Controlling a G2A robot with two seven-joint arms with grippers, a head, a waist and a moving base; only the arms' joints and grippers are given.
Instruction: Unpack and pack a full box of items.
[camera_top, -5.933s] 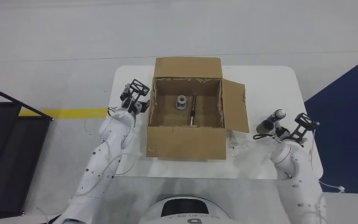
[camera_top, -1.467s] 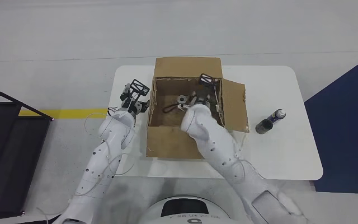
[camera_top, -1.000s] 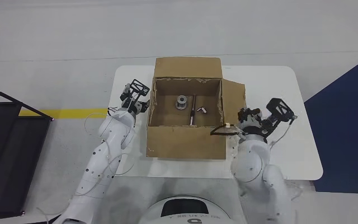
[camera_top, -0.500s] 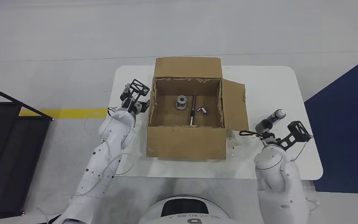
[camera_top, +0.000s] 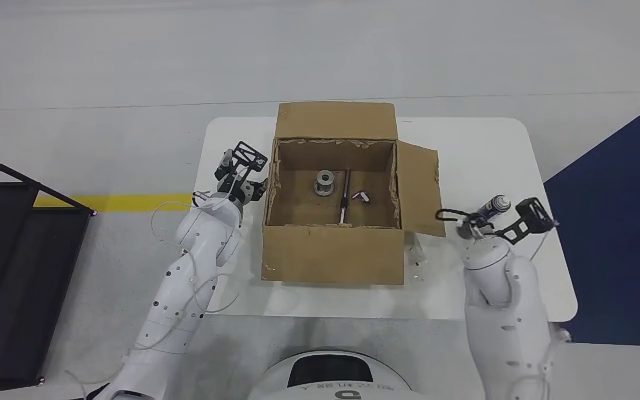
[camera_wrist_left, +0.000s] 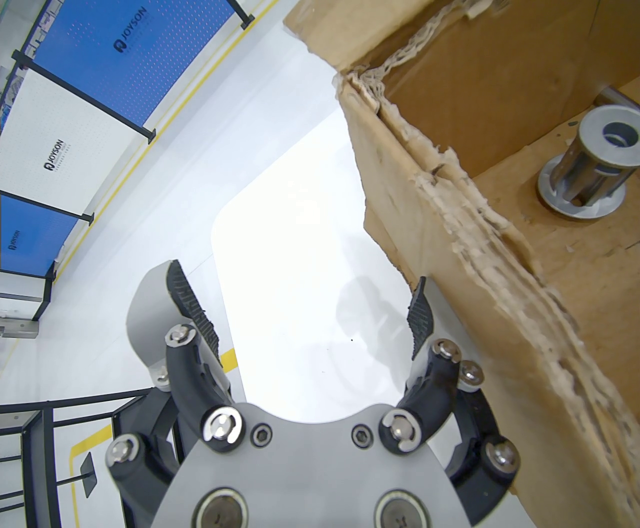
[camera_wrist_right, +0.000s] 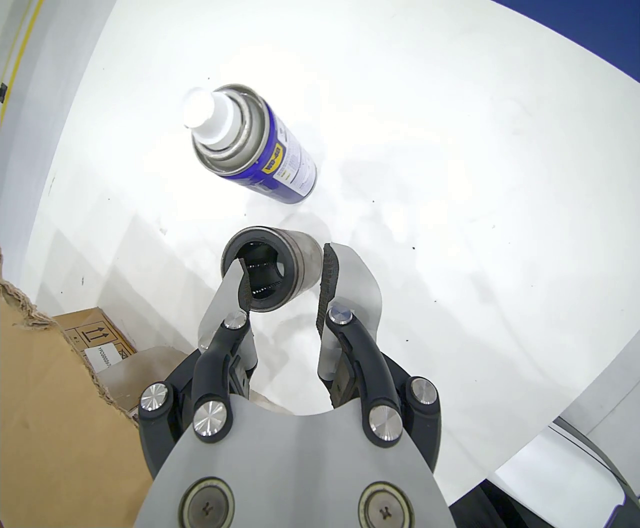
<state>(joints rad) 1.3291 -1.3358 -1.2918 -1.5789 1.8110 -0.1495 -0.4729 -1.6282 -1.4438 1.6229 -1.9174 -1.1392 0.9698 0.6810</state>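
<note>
Your right pincer (camera_wrist_right: 285, 272) is at a steel sleeve (camera_wrist_right: 302, 252) with its jaws narrowly parted. Your left pincer (camera_wrist_left: 300, 280) hangs wide open and empty.

One white, round-cornered table (camera_top: 480, 150) carries everything. One brown cardboard box (camera_top: 335, 255), open-topped with frayed edges, stands just beside your left pincer's inner finger. One blue spray can (camera_wrist_right: 280, 165) with a white cap and a printed label stands upright just beyond your right pincer, past the sleeve. The sleeve is a short hollow cylinder standing on end at the tips. One finger is over its mouth and the other is beside its outer wall; you cannot tell whether they press it. Inside the box, beyond your left pincer, are one flanged metal spool (camera_wrist_left: 590, 170), one thin rod (camera_top: 344, 203) and one small pale piece (camera_top: 361, 197).
</note>
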